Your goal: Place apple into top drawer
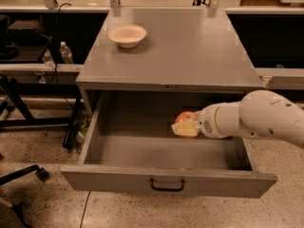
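The top drawer (166,182) is pulled wide open, its grey front panel with a black handle facing me. My gripper (186,126) reaches in from the right on a white arm and is shut on the reddish-orange apple (184,118). It holds the apple inside the drawer's opening, right of centre, just above the drawer floor. The cream fingers (187,129) cover the apple's lower half.
A cream-white bowl (127,35) sits at the back left of the grey cabinet top (190,51). A water bottle (66,53) stands on a shelf to the left. Chair legs (19,184) are on the floor at lower left.
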`<state>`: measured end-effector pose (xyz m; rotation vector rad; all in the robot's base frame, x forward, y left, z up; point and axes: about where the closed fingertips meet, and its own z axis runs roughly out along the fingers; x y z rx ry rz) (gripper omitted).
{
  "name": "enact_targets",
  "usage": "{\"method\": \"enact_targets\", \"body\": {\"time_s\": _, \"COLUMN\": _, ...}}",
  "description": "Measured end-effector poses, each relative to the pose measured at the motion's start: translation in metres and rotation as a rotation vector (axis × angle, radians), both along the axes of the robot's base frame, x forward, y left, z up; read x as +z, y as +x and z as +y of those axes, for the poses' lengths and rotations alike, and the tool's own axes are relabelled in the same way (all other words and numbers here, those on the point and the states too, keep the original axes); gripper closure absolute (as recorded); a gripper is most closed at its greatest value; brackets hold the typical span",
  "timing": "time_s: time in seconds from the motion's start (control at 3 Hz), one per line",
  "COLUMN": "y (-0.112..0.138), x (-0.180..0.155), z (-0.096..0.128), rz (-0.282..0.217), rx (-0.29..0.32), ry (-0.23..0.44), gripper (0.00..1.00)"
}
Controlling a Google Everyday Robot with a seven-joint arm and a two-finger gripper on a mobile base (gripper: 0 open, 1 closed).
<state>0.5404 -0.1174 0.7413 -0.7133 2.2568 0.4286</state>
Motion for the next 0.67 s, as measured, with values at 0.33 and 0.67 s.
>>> {"method": "enact_targets", "body": {"time_s": 0.33, "y": 0.019, "x": -0.029, "z": 0.004, "rz": -0.003, "rx": -0.004, "ry": -0.017, "gripper": 0.88}}
{"method": "enact_targets", "body": {"time_s": 0.67, "y": 0.038, "x": -0.057, "z": 0.01, "rz": 0.017, "rx": 0.006, "ry": -0.044, "gripper": 0.65}}
